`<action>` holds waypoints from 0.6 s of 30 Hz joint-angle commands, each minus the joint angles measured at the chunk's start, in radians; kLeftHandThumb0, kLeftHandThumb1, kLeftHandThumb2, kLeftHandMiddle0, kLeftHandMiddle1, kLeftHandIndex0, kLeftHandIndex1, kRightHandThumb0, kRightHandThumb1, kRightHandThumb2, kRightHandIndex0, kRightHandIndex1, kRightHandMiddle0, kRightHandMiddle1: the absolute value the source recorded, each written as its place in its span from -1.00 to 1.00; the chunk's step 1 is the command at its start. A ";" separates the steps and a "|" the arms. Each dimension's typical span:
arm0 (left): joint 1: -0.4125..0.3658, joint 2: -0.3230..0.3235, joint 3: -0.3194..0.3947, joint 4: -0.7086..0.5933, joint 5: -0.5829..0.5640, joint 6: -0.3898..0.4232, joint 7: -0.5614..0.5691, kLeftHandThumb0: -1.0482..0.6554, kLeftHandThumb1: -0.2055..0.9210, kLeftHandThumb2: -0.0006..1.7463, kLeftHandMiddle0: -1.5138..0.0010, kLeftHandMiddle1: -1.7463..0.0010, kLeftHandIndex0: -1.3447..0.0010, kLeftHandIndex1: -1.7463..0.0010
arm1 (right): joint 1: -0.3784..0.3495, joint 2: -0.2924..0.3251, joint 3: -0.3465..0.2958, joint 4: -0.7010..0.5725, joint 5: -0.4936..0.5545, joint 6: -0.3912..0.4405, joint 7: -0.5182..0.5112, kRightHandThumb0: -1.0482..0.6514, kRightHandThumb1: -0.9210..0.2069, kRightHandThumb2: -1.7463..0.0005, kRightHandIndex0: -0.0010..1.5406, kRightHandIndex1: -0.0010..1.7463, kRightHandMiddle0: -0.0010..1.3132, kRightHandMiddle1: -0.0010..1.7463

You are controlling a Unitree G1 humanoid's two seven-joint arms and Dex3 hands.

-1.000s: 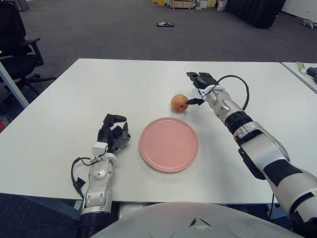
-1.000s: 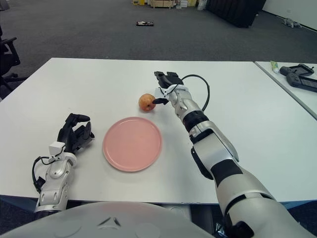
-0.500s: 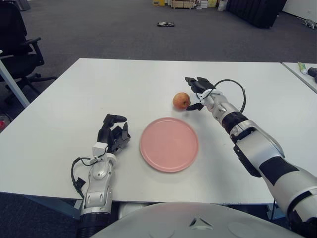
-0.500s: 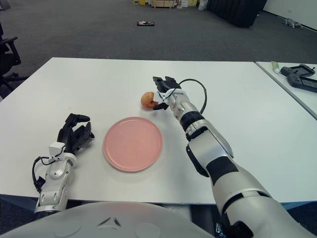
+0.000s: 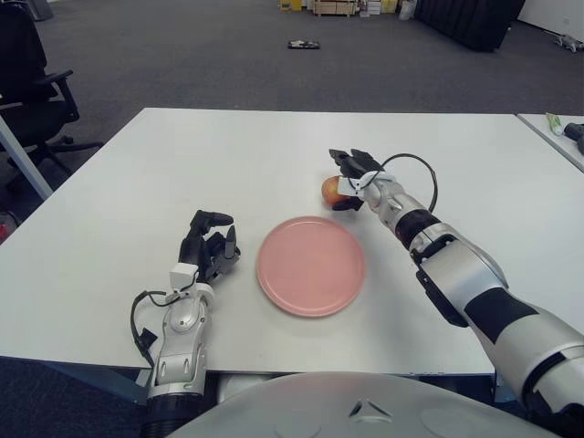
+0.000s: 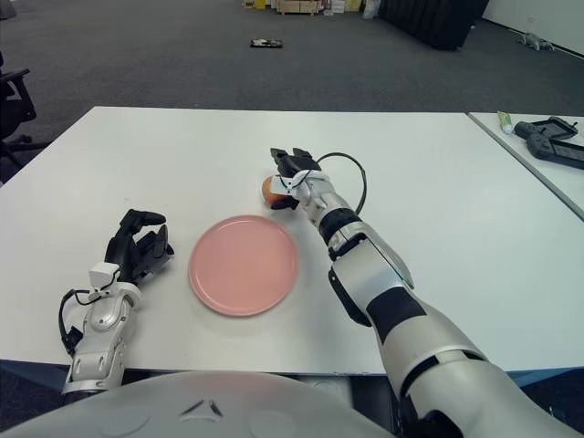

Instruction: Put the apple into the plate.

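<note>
Just above the frame's centre, the right hand [image 5: 351, 178] had its dark fingers [image 5: 344, 160] spread open beside the apple [image 5: 330, 189], which showed only as an orange sliver on the hand's left side — not yet closed on the fruit, by the look of it, with the apple still on the white counter [image 5: 137, 182]. The pink plate [image 5: 311, 265] lay just below and slightly left of the apple, near but apart, so the carry would likely run down-frame, toward the robot. At lower left, the left hand [image 5: 208, 246] showed beside the plate's left edge, fingers loosely curled, holding nothing — clearly the nearer hand.
</note>
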 commanded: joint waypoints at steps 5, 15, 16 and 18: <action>-0.008 -0.002 0.001 -0.009 0.001 0.016 0.004 -0.21 0.68 -0.10 -0.06 -1.00 0.55 -1.00 | -0.051 0.013 -0.004 0.000 0.015 -0.012 0.016 -0.40 0.18 -0.02 -1.00 -1.00 -0.97 -0.97; -0.008 0.000 0.004 -0.003 0.007 0.014 0.008 -0.21 0.66 -0.09 -0.07 -1.00 0.54 -1.00 | -0.069 0.040 -0.002 0.016 0.014 0.000 0.030 -0.42 0.16 -0.03 -1.00 -1.00 -1.00 -0.91; -0.008 0.000 0.004 -0.003 0.007 0.014 0.008 -0.21 0.66 -0.09 -0.07 -1.00 0.54 -1.00 | -0.070 0.046 -0.001 0.023 0.013 0.005 0.026 -0.42 0.16 -0.02 -1.00 -1.00 -1.00 -0.91; -0.007 0.000 0.004 -0.002 0.008 0.013 0.008 -0.21 0.66 -0.08 -0.07 -1.00 0.54 -1.00 | -0.071 0.053 0.000 0.032 0.011 0.010 0.021 -0.43 0.15 -0.02 -1.00 -1.00 -1.00 -0.90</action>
